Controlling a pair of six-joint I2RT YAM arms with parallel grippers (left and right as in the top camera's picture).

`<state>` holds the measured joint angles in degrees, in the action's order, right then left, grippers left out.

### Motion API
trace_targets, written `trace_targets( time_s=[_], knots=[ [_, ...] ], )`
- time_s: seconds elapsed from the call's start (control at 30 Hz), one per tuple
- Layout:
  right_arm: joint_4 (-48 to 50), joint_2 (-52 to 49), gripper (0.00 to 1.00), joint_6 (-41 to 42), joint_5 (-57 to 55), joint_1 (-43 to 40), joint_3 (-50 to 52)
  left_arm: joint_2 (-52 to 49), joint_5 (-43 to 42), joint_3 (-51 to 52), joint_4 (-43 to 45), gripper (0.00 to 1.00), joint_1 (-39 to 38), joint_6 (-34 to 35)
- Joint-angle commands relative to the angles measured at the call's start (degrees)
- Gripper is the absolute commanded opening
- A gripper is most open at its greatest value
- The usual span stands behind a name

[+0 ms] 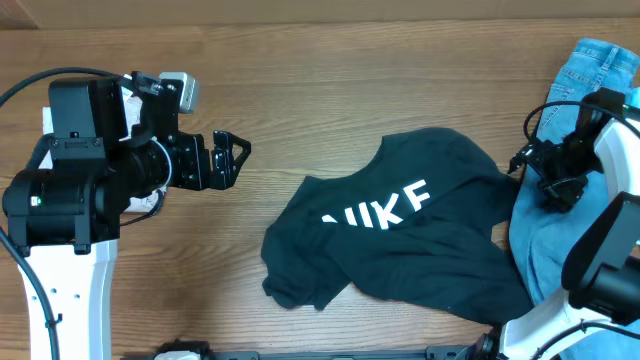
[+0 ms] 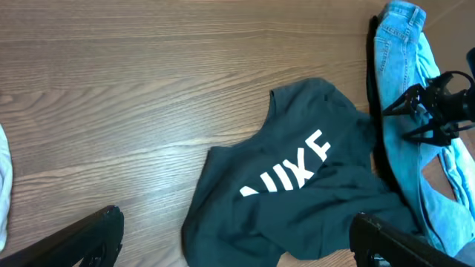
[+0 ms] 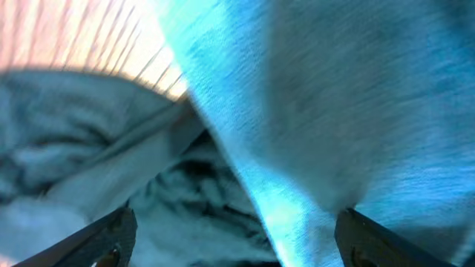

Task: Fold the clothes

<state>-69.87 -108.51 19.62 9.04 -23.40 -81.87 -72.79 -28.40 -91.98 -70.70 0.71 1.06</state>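
The dark navy T-shirt point(image 1: 400, 230) with white NIKE lettering lies crumpled on the wooden table, right of centre; it also shows in the left wrist view point(image 2: 297, 185). My left gripper point(image 1: 232, 158) is open and empty, held above bare table well left of the shirt; its finger tips show at the bottom corners of the left wrist view point(image 2: 234, 237). My right gripper point(image 1: 530, 165) is open at the shirt's right edge, over the seam between shirt and jeans. The blurred right wrist view shows dark cloth point(image 3: 96, 148) between its spread fingers point(image 3: 234, 233).
Light blue denim jeans point(image 1: 590, 70) lie along the right side, partly under the right arm, also in the left wrist view point(image 2: 404, 67) and right wrist view point(image 3: 334, 111). White cloth point(image 2: 4, 185) sits at the far left near the left arm's base.
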Motion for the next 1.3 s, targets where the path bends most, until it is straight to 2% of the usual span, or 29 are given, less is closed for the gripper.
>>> trace_targets(
  time_s=[0.0, 0.13, 0.2, 0.23, 0.33, 0.43, 0.53, 0.63, 0.67, 0.73, 0.77, 0.8, 0.93, 1.07, 1.2, 1.23, 1.27],
  knots=[
    [-0.33, 6.01, 0.88, -4.02, 5.22, -1.90, -0.22, 0.04, 1.29, -1.18, 0.15, 1.00, -0.37, -2.45],
    [-1.92, 15.02, 0.89, -3.80, 4.26, -4.48, -2.05, 0.04, 4.63, -1.18, 0.26, 1.00, -0.37, -2.43],
    [-4.13, 20.06, 0.97, -1.07, -0.02, -5.90, -2.05, 0.04, 5.05, -1.18, 0.22, 1.00, -0.37, -2.40],
    [-5.16, 21.03, 1.00, -0.44, -1.42, -6.40, -2.05, 0.04, 5.05, -1.18, 0.22, 1.00, -0.37, -2.40],
    [-7.54, 20.83, 1.00, -0.11, -1.95, -6.95, -0.31, 0.04, 5.07, -1.18, 0.22, 1.00, -0.37, -2.45],
    [-6.08, 20.79, 1.00, 0.48, -3.06, -6.95, 7.02, 0.04, 5.07, -1.18, 0.13, 1.00, -0.37, -3.30],
    [-0.28, 20.74, 0.99, 2.29, -4.11, -6.95, 16.48, 0.04, 5.07, -1.18, 0.22, 1.00, -0.37, -5.46],
    [6.47, 20.74, 0.93, 4.50, -4.37, -6.95, 22.69, 0.04, 5.05, -1.18, 0.11, 1.00, -0.37, -5.79],
    [8.94, 20.74, 0.87, 4.48, -4.24, -6.95, 23.71, 0.04, 5.05, -1.18, -0.04, 1.00, -0.37, -5.79],
    [11.76, 20.74, 0.46, 4.44, -4.28, -6.95, 24.00, 0.04, 5.05, -1.18, -0.50, 1.00, -0.37, -5.79],
    [13.92, 20.74, 0.15, 4.44, -4.57, -7.08, 23.78, 0.04, 5.05, -1.18, -0.92, 1.00, -0.37, -5.79],
    [14.62, 20.74, 0.04, 4.46, -4.74, -7.69, 23.06, 0.04, 5.03, -1.18, -1.25, 1.00, -0.37, -5.77],
    [14.27, 20.74, 0.04, 4.52, -7.56, -13.20, 14.01, 0.04, 5.03, -1.18, -2.60, 1.00, -0.37, -5.77],
    [12.15, 20.74, 0.04, 13.92, -13.73, -20.74, 2.08, 0.04, 5.03, -1.18, -4.04, 1.00, -0.37, -5.11],
    [14.51, 20.74, 0.04, 16.85, -7.63, -25.18, -2.64, 0.04, 4.83, -1.18, -3.91, 1.00, -0.37, -4.68],
    [14.27, 20.68, 0.08, 16.59, -8.00, -25.16, -2.56, 0.04, 4.83, -1.18, -3.85, 1.00, -0.37, -4.66],
    [13.73, 20.48, 0.24, 16.41, -9.35, -24.92, -2.51, 0.04, 4.83, -1.18, -3.85, 1.00, -0.37, -4.11]
  ],
)
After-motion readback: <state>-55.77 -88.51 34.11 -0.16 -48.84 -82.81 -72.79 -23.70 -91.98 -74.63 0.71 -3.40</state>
